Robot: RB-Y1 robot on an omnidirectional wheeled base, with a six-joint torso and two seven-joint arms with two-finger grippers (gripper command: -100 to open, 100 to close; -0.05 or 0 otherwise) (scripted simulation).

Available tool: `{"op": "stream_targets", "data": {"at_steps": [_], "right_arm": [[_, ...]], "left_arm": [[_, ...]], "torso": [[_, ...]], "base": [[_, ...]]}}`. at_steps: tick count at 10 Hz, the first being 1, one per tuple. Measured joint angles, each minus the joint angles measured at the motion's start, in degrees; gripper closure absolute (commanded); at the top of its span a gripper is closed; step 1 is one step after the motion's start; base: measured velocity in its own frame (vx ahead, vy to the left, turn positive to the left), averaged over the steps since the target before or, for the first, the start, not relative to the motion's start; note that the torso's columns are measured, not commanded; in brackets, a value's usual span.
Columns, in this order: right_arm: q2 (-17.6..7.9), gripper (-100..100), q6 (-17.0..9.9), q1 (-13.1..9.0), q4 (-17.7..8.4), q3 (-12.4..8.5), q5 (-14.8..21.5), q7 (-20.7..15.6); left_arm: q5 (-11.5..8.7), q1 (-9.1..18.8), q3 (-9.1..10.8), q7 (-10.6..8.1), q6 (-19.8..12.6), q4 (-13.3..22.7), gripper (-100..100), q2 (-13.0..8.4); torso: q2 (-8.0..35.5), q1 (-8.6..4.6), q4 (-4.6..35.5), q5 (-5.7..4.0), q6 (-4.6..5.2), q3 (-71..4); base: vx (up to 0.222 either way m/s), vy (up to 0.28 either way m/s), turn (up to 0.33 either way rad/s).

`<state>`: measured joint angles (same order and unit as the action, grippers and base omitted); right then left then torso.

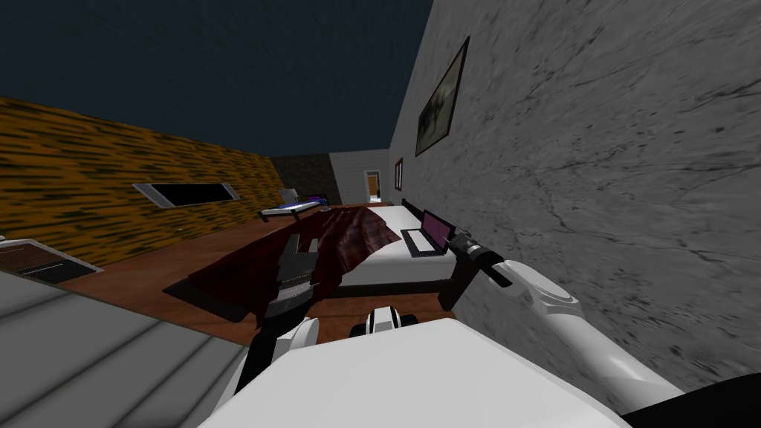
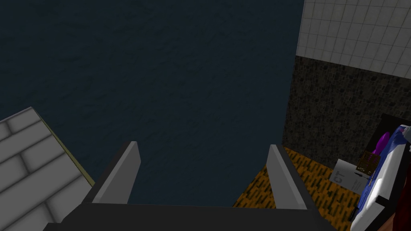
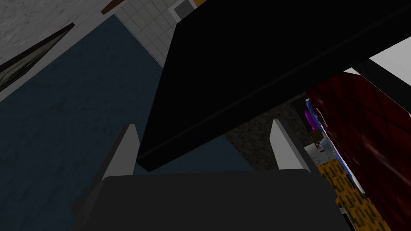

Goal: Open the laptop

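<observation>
My left pincer (image 2: 203, 146) hung out in front of my chest over the near end of the bed, its two fingers standing well apart with nothing between them. Just past it the dark red blanket (image 1: 327, 249) lay rumpled across the bed (image 1: 394, 256), spilling off the near corner onto the brown floor (image 1: 149, 260) and leaving the white mattress bare on the side toward the grey wall (image 1: 594, 186). On that bare strip sat the laptop (image 1: 429, 236), close to the wall. Its lid was already raised, the purple screen tilted up over the pale keyboard. My right arm reached along the wall, and my right pincer (image 1: 459, 238) was just beside the far side of the lid, behind the screen. From that hand's camera my fingers (image 3: 283, 140) were spread apart, not clamped on anything. The corner of a flat black panel (image 3: 261, 52) came down between them. I could not tell whether either finger touched it, nor for certain that it was the back of the lid.
</observation>
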<state>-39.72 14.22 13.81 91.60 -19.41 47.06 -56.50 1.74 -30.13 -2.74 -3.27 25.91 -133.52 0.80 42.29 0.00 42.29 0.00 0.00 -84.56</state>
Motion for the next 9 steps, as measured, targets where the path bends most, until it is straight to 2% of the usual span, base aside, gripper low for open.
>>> {"op": "stream_targets", "data": {"at_steps": [2, 3, 5, 8, 9], "right_arm": [[-0.3, -100, 3.1, 1.1, -1.2, -2.1, -3.3, -2.7], [-0.3, 100, 3.3, 1.2, -1.2, -2.3, -3.5, -3.0], [-0.2, 100, 0.7, 0.4, 0.1, -1.1, -0.7, -0.6], [0.8, 100, -2.8, -2.4, 0.9, 2.4, 4.4, 2.9], [0.8, 100, -3.7, -2.3, 1.5, 2.9, 5.2, 3.7]], "left_arm": [[0.0, 0.0, 0.0, 0.0, 0.0, 0.0, 0, 0.0], [0.0, 0.0, 0.0, 0.0, 0.0, 0.0, 0, 0.0], [0.0, 0.0, 0.01, 0.0, 0.0, 0.0, 0, 0.0], [0.0, 0.0, 0.01, 0.0, 0.0, 0.0, 0, 0.0], [0.0, 0.0, 0.01, 0.0, 0.0, 0.0, 0, 0.0]], "torso": [[0.0, 0.02, 0.0, 0.01, -0.01, 0.0], [0.1, -0.07, 0.0, -0.01, -0.1, 0.0], [0.1, -0.17, -0.1, -0.26, -0.18, 0.1], [0.0, -0.3, -0.2, -0.2, 0.34, 0.0], [-0.1, -0.25, -0.2, -0.17, 0.39, 0.0]], "base": [[0.063, 0.057, -0.03], [-0.05, -0.06, 0.022], [-0.119, -0.085, 0.076], [-0.091, -0.059, 0.039], [-0.043, -0.034, -0.004]]}}
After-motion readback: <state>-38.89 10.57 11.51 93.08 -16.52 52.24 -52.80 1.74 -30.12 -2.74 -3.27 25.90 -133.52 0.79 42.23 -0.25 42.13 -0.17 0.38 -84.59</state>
